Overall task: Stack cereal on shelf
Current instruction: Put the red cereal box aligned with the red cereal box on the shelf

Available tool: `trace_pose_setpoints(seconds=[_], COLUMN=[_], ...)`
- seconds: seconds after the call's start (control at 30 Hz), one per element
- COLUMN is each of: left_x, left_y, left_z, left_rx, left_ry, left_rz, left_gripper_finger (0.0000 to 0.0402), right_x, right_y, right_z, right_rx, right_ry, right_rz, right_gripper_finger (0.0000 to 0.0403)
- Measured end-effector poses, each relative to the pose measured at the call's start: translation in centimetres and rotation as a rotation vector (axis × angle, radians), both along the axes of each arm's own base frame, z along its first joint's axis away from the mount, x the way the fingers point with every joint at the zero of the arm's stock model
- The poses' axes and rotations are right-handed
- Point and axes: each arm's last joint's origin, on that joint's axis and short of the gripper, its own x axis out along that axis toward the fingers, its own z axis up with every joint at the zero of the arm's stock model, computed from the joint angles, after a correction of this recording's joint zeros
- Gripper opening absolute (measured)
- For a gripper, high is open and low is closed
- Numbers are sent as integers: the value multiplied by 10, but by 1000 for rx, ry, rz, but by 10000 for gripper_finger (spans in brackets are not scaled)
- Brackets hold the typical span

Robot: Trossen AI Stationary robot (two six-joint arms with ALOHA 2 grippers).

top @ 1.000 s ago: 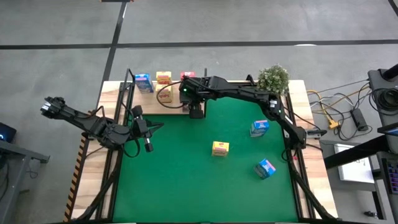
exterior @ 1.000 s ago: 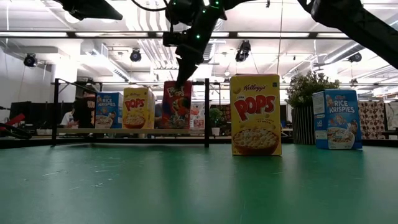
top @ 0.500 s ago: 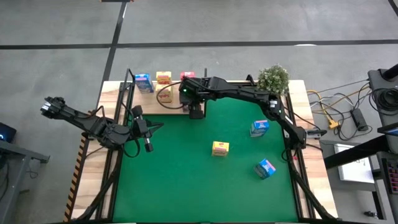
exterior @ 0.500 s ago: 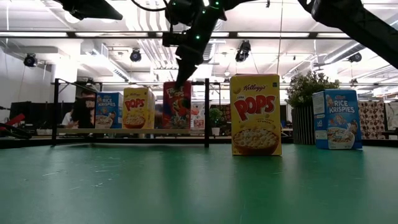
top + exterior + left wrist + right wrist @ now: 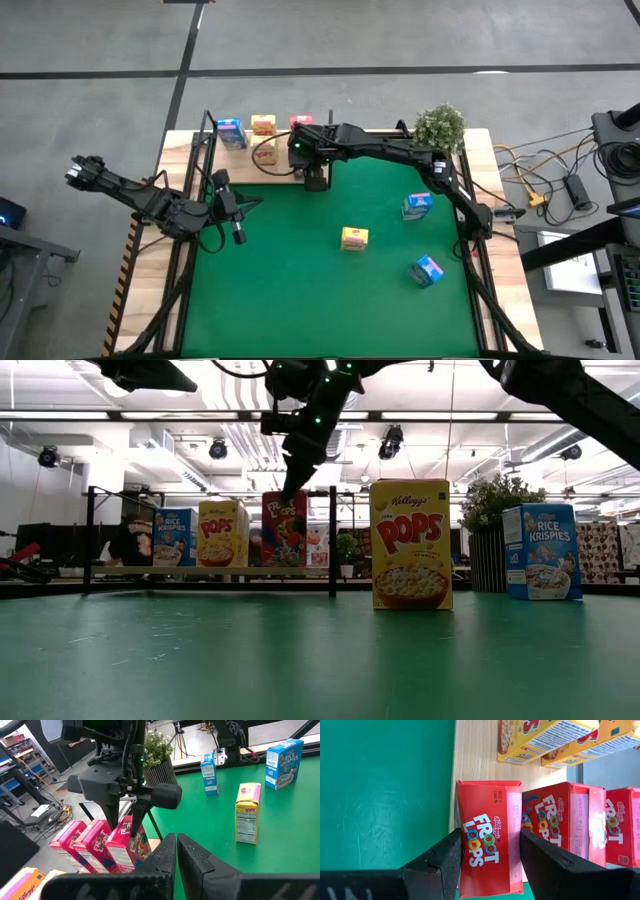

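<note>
Placement in hand | right gripper (image 5: 487, 865) clamping pink box (image 5: 487, 837) over shelf (image 5: 285, 172) | next: releasing it | left gripper (image 5: 176, 865) waiting left, fingers nearly together.

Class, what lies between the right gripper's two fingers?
A pink Froot Loops box, gripped by the right gripper over the shelf; the right wrist view shows it.
</note>
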Motion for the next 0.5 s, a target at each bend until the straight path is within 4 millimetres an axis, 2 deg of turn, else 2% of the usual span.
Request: trace_pose_setpoints(seconds=[0.1, 0.5], left_x=[0, 0], left_y=[0, 0], left_z=[0, 0], left_rx=[3, 3], left_ry=[1, 1], left_rz=[-1, -1], left_gripper_finger=[0, 0], right_x=[0, 0], right_y=[0, 0], right_z=[0, 0], right_rx=[10, 12], right_ry=[-6, -5], right_rz=[-18, -21], right_gripper_finger=[180, 255])
